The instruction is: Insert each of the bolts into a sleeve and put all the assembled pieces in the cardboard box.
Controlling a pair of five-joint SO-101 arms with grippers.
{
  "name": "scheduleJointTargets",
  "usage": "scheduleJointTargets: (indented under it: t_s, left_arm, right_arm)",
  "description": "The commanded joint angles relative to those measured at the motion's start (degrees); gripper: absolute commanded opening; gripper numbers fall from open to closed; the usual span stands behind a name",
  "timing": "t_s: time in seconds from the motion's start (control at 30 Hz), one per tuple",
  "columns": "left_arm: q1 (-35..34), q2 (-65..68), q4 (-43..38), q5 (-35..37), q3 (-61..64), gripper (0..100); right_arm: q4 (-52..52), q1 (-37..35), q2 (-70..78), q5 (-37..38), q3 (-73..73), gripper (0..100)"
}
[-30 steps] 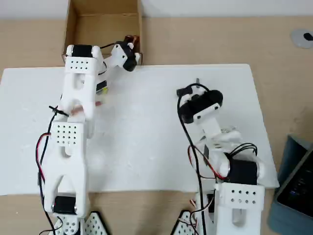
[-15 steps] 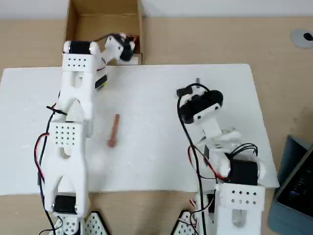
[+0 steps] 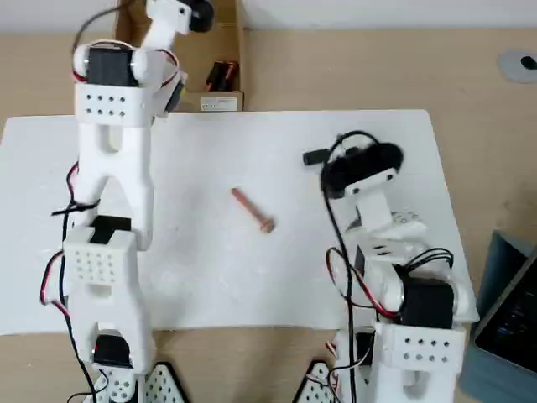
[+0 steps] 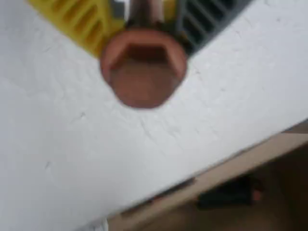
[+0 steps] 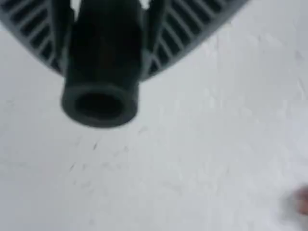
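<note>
In the left wrist view a copper bolt (image 4: 143, 67) points its hex head at the camera, and my left gripper (image 4: 144, 19) is shut on it between a yellow and a grey finger, above the white board (image 4: 72, 159). In the high view that arm stretches to the back left of the cardboard box (image 3: 241, 42). Copper and black pieces (image 3: 220, 74) lie inside the box. Another copper bolt (image 3: 252, 208) lies loose at mid-board. My right gripper (image 5: 103, 29) is shut on a black sleeve (image 5: 98, 103), whose open end faces the camera; it hangs over the board's right half (image 3: 312, 157).
A grey device (image 3: 512, 319) sits off the board at the right edge. A small grey disc (image 3: 518, 65) lies on the wooden table at the back right. Something dark (image 4: 231, 197) lies beyond the board's edge.
The left arm has swung back, from the box's front wall to over its far left. The loose bolt on the board now lies further right and turned. The right arm shifted slightly right.
</note>
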Motion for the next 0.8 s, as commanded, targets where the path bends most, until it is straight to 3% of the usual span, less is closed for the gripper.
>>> scheduleJointTargets:
  t_s: [0.0,0.37,0.77]
  left_arm:
    - [0.0,-8.8,0.4,4.8,-1.1,0]
    - [0.4,-25.4,0.5,16.0,4.4,0]
    - [0.4,-56.2,0.4,20.6,40.6,0]
  right_arm:
    - [0.1,0.8,-1.3,-3.7,-5.2,1.0]
    - [0.1,0.7,-12.2,-6.2,-5.3,0.9]
    - [0.1,0.6,-19.8,-6.4,1.3,0.9]
